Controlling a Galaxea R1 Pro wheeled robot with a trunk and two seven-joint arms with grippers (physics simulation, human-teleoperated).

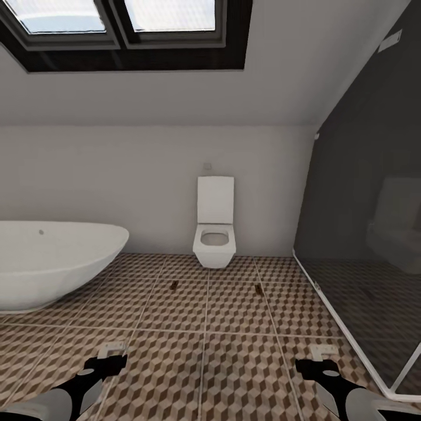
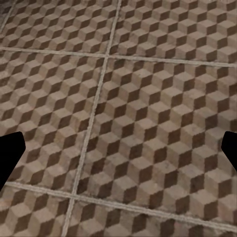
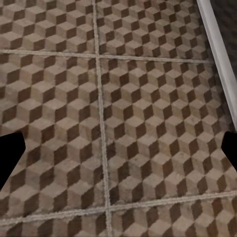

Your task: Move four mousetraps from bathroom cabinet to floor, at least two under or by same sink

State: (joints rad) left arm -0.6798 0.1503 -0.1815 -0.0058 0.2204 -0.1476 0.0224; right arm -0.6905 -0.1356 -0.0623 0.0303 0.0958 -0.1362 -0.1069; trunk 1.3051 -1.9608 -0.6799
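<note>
Two small dark mousetraps lie on the cube-patterned floor (image 1: 204, 316) in front of a white wall-hung toilet (image 1: 214, 231) — one trap (image 1: 174, 285) toward the tub side, the other trap (image 1: 258, 287) toward the shower side, well apart from each other and each a little short of the toilet. A white oval bathtub (image 1: 55, 263) fills the left of the head view, and a dark glass shower screen (image 1: 365, 234) with a white floor rail runs along the right; a skylight (image 1: 123, 23) sits in the sloped ceiling above. Low in the head view the left gripper (image 1: 108, 359) and right gripper (image 1: 318, 362) hang above bare tiles, near none of the traps. Each wrist view shows its black fingertips (image 2: 10, 155) (image 3: 10, 155) at opposite edges with patterned tile between them — both grippers spread wide, holding nothing.
</note>
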